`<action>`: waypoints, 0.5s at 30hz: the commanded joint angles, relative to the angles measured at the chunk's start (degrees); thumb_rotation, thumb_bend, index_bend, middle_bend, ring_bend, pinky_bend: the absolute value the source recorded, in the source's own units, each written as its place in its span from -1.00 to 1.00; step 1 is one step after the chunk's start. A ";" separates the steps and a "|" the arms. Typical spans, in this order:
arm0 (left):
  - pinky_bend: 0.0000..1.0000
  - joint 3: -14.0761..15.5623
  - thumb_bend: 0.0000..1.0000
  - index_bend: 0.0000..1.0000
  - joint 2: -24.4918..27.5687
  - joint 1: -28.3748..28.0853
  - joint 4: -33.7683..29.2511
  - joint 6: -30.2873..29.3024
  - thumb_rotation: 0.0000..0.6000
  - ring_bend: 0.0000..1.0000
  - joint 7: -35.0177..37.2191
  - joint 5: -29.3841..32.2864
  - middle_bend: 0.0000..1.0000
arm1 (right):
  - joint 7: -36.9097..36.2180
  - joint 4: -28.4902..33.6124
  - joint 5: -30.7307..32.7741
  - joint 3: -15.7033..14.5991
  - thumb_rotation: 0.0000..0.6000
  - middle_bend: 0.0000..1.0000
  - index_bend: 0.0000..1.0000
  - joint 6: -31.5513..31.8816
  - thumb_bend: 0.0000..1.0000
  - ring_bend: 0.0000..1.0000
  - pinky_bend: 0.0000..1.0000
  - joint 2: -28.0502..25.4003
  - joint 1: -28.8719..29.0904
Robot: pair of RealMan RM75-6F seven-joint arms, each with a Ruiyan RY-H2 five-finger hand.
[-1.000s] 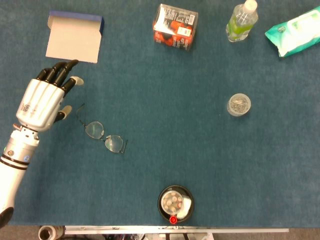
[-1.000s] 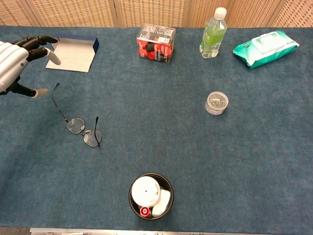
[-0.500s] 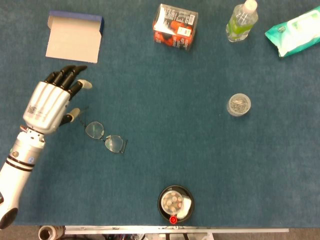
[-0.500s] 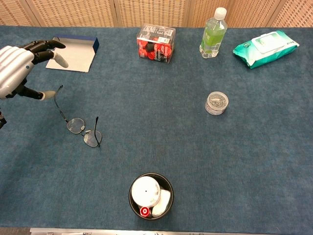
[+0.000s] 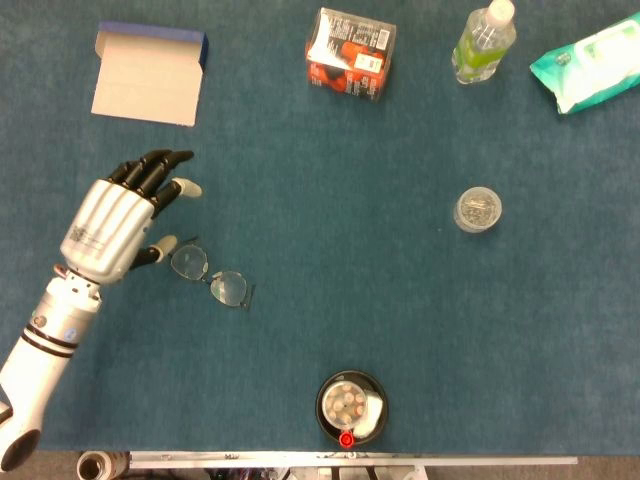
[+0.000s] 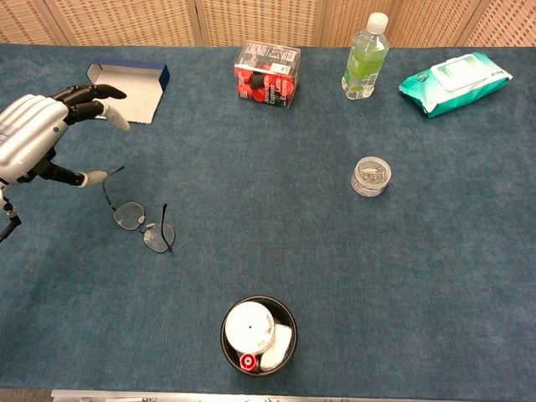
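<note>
Left robot hand [image 5: 112, 225] now nearer the glasses [image 5: 208, 275], away from box [image 5: 148, 75].

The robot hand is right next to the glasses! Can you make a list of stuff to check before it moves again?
1. Left hand holds nothing, fingers apart: ok.
2. Glasses lie flat on the table, arms unfolded, with bare cloth around them: ok.
3. Hand is over the glasses: not ok; it sits beside them, thumb tip near the nearest lens.
4. Thumb touching the frame: cannot tell.
5. Open box is apart from the hand, beyond its fingertips: ok.
6. Right hand: cannot tell, it shows in neither view.
</note>
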State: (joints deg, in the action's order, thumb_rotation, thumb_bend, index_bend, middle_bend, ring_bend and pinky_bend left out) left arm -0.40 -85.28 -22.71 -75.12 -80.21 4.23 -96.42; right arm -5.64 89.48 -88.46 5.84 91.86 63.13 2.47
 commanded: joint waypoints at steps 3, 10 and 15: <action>-0.40 0.83 -0.95 -0.30 -0.42 0.02 -0.39 0.14 1.00 -0.67 -0.49 -0.67 -0.64 | -0.10 0.00 -0.02 0.01 1.00 -0.27 -0.07 0.02 -0.65 -0.48 -0.53 -0.01 -0.01; -0.40 2.27 -0.95 -0.30 -1.44 -0.13 -0.01 1.38 1.00 -0.67 -1.50 -1.40 -0.64 | -0.39 0.05 -0.06 0.07 1.00 -0.27 -0.07 0.28 -0.65 -0.48 -0.53 -0.16 -0.12; -0.40 3.22 -0.95 -0.30 -2.64 -0.25 0.86 2.38 1.00 -0.67 -1.71 -1.74 -0.64 | -0.61 0.08 -0.06 0.14 1.00 -0.27 -0.07 0.50 -0.65 -0.48 -0.53 -0.28 -0.23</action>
State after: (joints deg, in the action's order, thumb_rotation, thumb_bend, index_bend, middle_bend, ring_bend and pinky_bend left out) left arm 2.71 -87.81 -22.93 -74.37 -77.95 2.53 -98.10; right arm -6.26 89.56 -88.52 5.98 92.36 62.84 2.25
